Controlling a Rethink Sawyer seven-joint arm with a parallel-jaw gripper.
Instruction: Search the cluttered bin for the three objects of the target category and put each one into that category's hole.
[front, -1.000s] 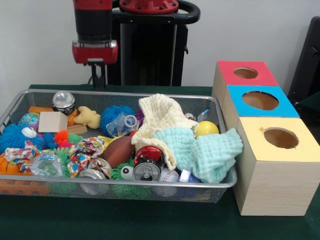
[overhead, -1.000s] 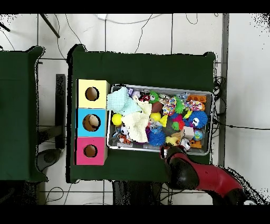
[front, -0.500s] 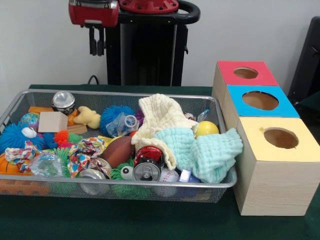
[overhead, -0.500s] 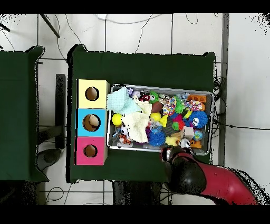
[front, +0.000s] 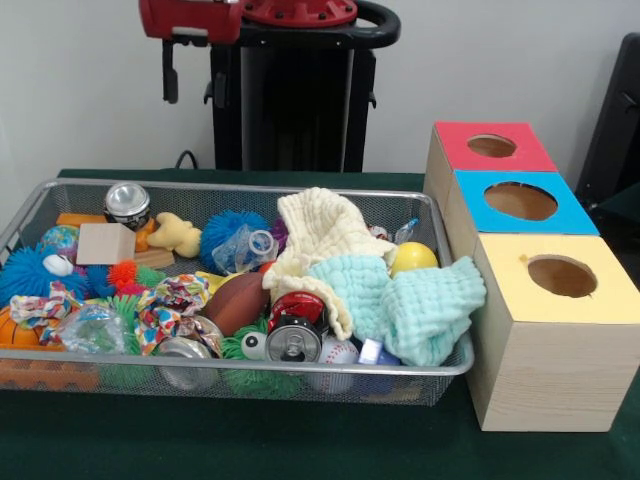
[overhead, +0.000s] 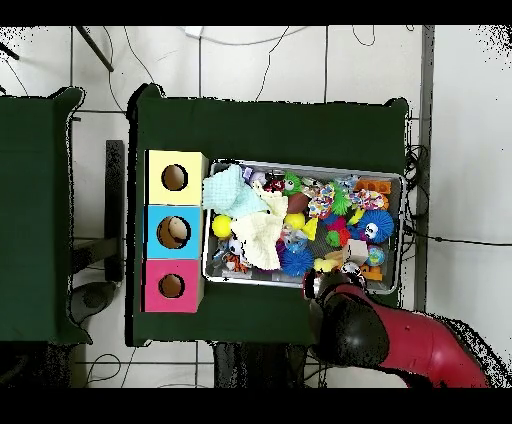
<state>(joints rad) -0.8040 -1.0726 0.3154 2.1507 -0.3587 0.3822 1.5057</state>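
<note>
Red box (front: 490, 146), blue box (front: 520, 201), yellow box (front: 560, 277); silver bin (front: 200, 365).

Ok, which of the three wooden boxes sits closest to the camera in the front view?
The yellow-topped box. It stands at the front of the row, beside the wire bin's front corner; the blue-topped box is behind it and the red-topped box farthest back.

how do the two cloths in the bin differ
The cream cloth is pale yellow; the mint cloth is light blue-green. The cream cloth is heaped mid-bin, rising highest; the mint cloth lies lower and drapes over the cluttered bin's rim toward the yellow box. Both look waffle-textured, crumpled and touch.
</note>
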